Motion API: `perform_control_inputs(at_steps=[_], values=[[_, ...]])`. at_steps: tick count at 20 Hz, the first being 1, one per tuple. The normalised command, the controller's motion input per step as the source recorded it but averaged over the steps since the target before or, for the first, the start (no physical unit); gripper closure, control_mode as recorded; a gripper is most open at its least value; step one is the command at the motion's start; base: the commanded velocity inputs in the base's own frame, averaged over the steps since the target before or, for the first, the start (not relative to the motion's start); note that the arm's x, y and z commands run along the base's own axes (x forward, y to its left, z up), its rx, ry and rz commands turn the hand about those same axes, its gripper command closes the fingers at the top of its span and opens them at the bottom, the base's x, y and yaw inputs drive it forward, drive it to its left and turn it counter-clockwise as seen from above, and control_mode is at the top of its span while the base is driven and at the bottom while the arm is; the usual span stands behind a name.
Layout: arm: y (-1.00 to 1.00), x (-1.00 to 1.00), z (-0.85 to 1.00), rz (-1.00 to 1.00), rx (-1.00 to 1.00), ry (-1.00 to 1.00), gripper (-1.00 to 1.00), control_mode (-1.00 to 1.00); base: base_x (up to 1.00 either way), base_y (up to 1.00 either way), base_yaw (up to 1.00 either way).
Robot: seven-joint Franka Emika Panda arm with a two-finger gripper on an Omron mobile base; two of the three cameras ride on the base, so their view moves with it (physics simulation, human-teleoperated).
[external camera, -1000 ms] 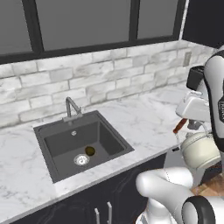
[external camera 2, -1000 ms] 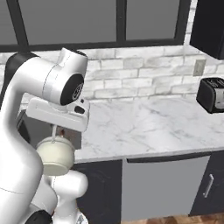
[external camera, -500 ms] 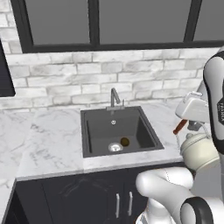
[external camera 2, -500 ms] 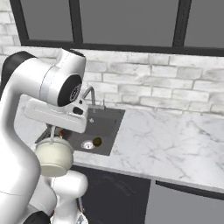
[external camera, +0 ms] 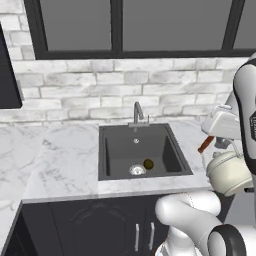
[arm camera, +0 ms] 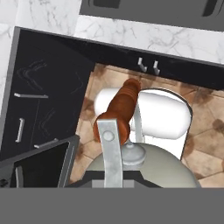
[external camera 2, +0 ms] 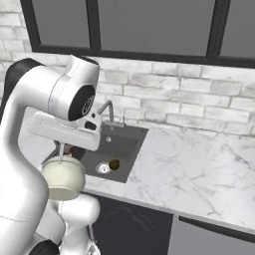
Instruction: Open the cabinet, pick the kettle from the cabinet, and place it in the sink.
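Kettle [external camera: 228, 171], just one, hangs gripped by the pincer [external camera: 206, 145] beside one sink [external camera: 141, 151].

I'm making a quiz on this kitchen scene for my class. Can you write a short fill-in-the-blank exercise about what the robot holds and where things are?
1. The gripper is shut on the kettle's reddish-brown ____.
2. The kettle hangs in front of the counter, not yet over the ____.
3. Behind the sink stands a slim chrome ____.
4. Inside the basin, a small dark thing lies beside the round silver ____.

Missing words: handle; sink; faucet; drain
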Motion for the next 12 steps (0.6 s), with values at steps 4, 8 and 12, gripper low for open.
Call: perform_control_inputs(at_steps=[4,8,12], values=[[0.0,0.0,0.0,0.0,0.0,0.0,1.0,1.0,0.41,-0.29,0.0],[0.0,0.0,0.0,0.0,0.0,0.0,1.0,1.0,0.32,-0.22,0.0],[0.0,0.0,0.0,0.0,0.0,0.0,1.0,1.0,0.07,-0.07,0.0]])
